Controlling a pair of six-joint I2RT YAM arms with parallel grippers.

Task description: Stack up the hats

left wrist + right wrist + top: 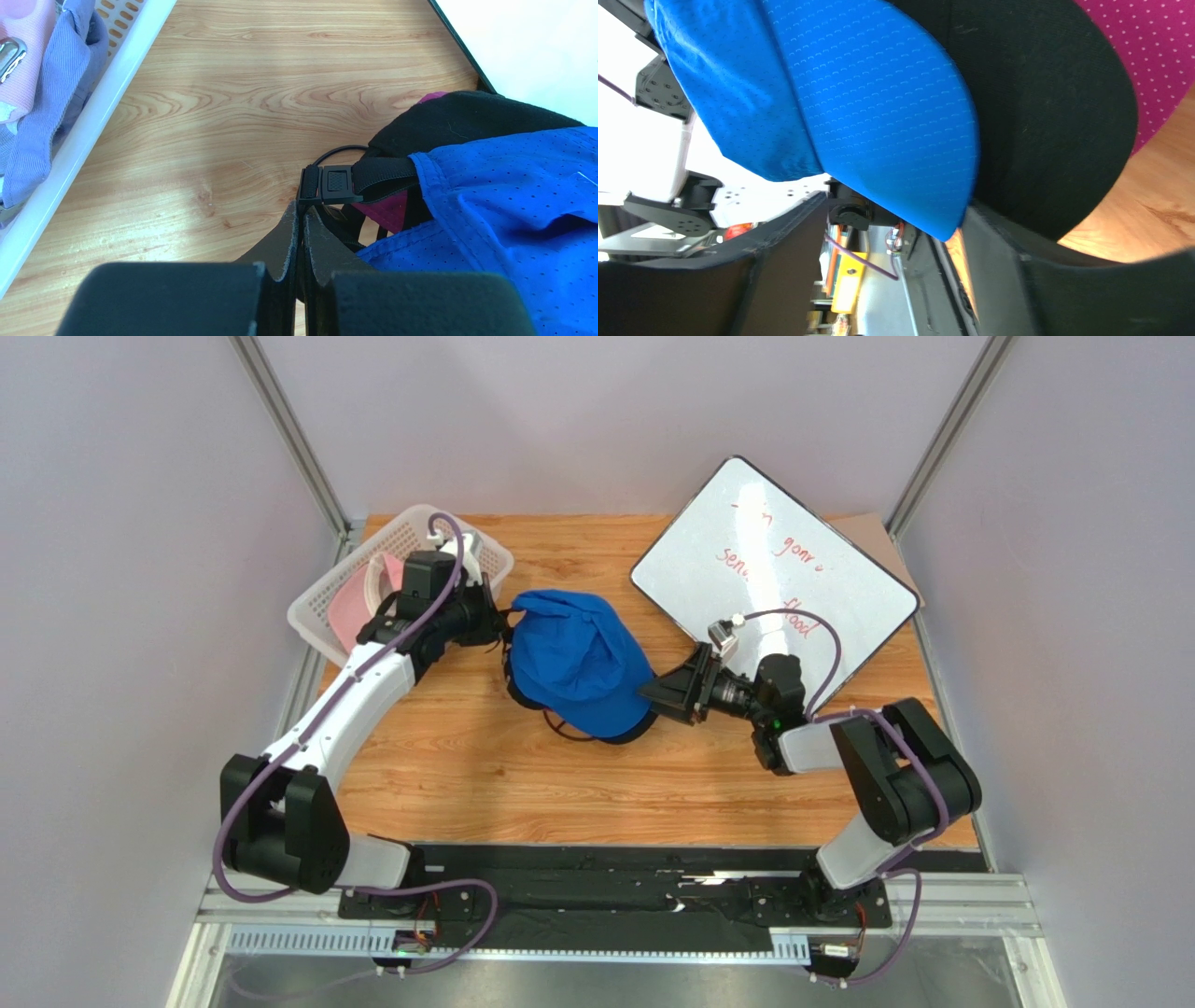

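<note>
A royal blue hat [578, 658] lies on top of a pile held up above the middle of the table, over a black hat [463, 119] and a magenta hat [382, 210]. My left gripper [501, 627] is at the back of the pile, its jaws closed [303, 210] on the black hat's back strap by the buckle [330, 185]. My right gripper [654, 693] is open at the brim side. The blue brim's edge [934, 210] hangs between its fingers [896, 210], with the black brim [1046, 105] and magenta brim [1151, 49] behind. A light pink hat [351, 609] and a lavender hat [49, 119] lie in the basket.
The white mesh basket [316, 602] stands at the back left, its wall [91, 119] close to my left gripper. A whiteboard with red writing [772, 567] lies at the back right. A thin black wire loop [335, 151] shows under the pile.
</note>
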